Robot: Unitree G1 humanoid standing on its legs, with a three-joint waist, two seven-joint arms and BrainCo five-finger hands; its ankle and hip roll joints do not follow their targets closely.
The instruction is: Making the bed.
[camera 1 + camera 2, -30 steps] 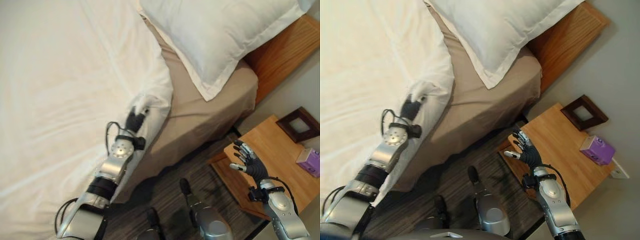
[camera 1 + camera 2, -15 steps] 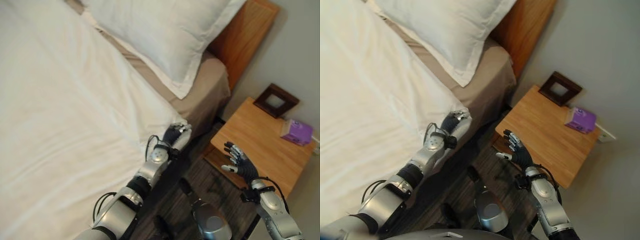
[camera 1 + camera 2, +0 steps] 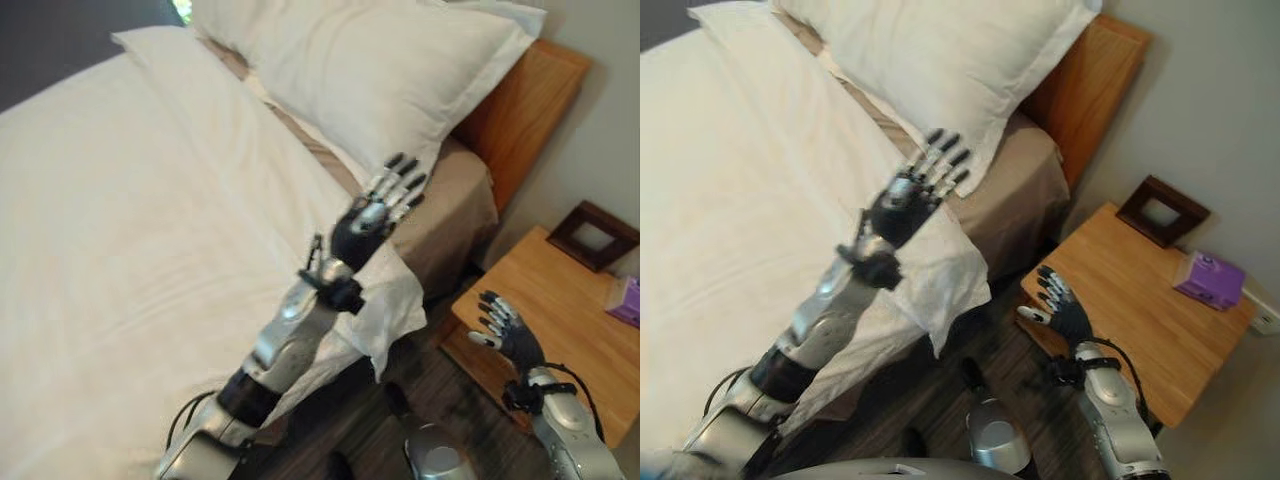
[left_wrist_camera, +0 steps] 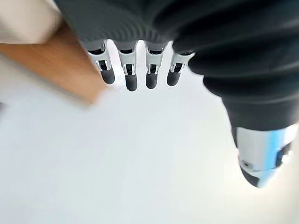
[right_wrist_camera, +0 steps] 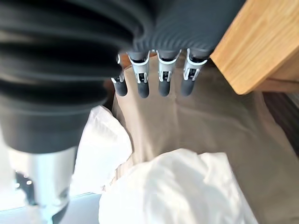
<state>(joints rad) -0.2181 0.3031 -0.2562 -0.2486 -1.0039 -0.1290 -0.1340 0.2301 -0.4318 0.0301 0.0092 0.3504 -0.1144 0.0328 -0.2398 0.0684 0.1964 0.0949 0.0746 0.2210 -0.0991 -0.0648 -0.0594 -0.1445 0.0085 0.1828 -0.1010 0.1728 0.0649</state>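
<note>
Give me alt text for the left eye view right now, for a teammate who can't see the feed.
The robot's left hand is raised, fingers open and empty, above the white duvet, whose corner hangs off the bed's edge. A white pillow lies at the wooden headboard; the open right hand hovers by the nightstand.

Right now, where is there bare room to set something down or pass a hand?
Free: the near part of the wooden nightstand, in front of the picture frame and purple box; the wide white sheet left of the raised left hand. Crowded: the head end, under the pillow, and the floor gap by the right hand.
</note>
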